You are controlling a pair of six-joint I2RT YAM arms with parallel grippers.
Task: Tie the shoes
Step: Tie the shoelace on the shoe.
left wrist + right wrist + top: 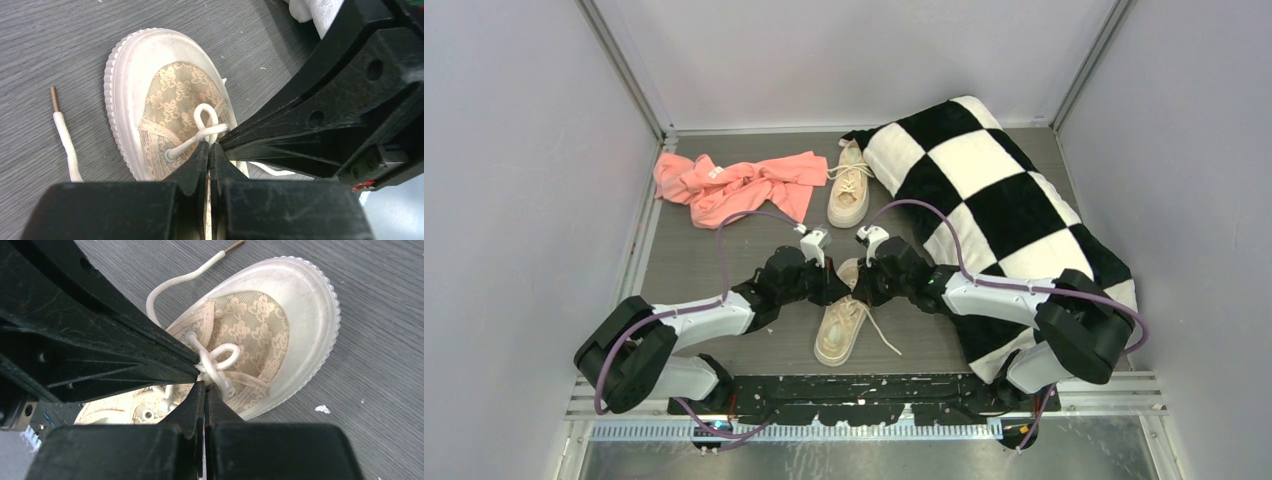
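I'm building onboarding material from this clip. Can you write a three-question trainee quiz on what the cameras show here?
1. True or false: the left gripper and the right gripper both meet at the near shoe.
2. What lies beside the far shoe, on the left arm's side? A) pink cloth B) checkered pillow C) the near shoe
3. Fill in: the left gripper's jaws stand ___ on the near shoe's lace.

Key: 1 true; 2 A; 3 shut.
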